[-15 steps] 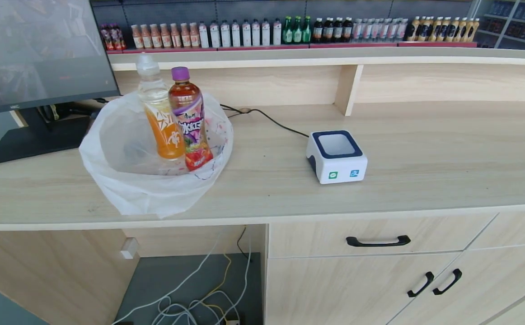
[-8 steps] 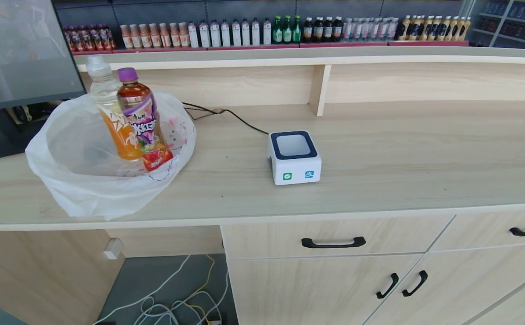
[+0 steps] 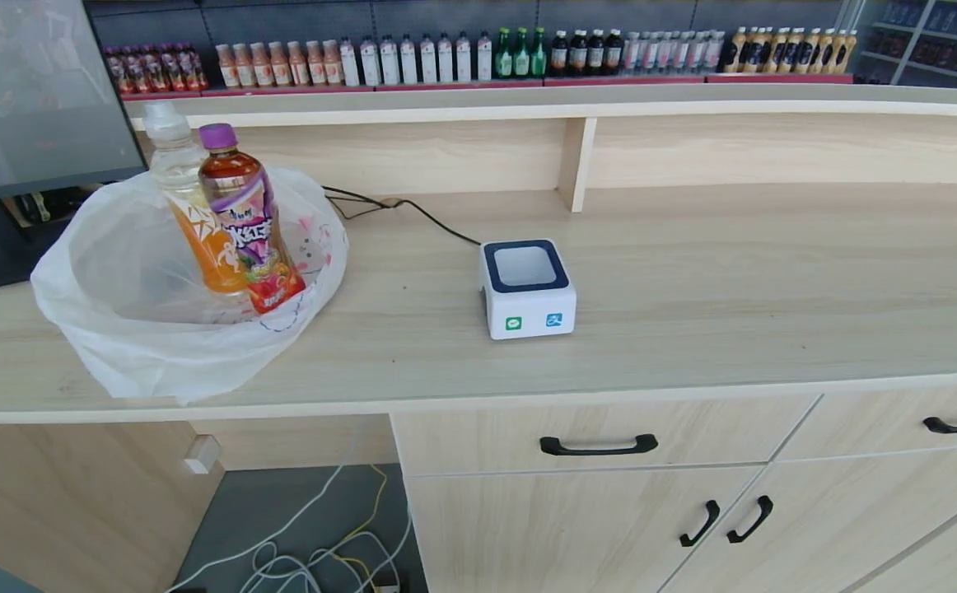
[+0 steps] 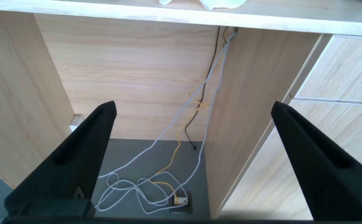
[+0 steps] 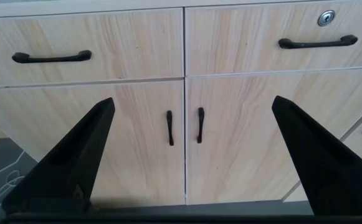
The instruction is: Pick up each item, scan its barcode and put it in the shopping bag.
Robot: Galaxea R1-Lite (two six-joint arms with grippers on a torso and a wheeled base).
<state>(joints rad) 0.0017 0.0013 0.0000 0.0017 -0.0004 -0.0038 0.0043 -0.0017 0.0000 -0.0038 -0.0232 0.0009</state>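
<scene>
Two bottles stand upright in the white plastic shopping bag (image 3: pixel 124 329) on the counter's left: an orange drink bottle (image 3: pixel 190 214) with a white cap and a tea bottle (image 3: pixel 248 226) with a purple cap leaning against it. The white barcode scanner (image 3: pixel 526 288) with a dark blue rim sits mid-counter, its cable running back left. My left gripper (image 4: pixel 193 168) hangs open below the counter, facing the open recess with cables. My right gripper (image 5: pixel 190 165) is open too, facing the cabinet doors.
A monitor (image 3: pixel 30 91) stands at the counter's far left behind the bag. A raised shelf (image 3: pixel 577 107) runs along the back, with rows of drink bottles beyond. Drawers with black handles (image 3: pixel 598 447) lie under the counter. Loose cables (image 3: pixel 322 552) lie on the floor.
The head camera has swung right, so the bag, bottles and scanner sit further left in the picture. The things themselves have not moved.
</scene>
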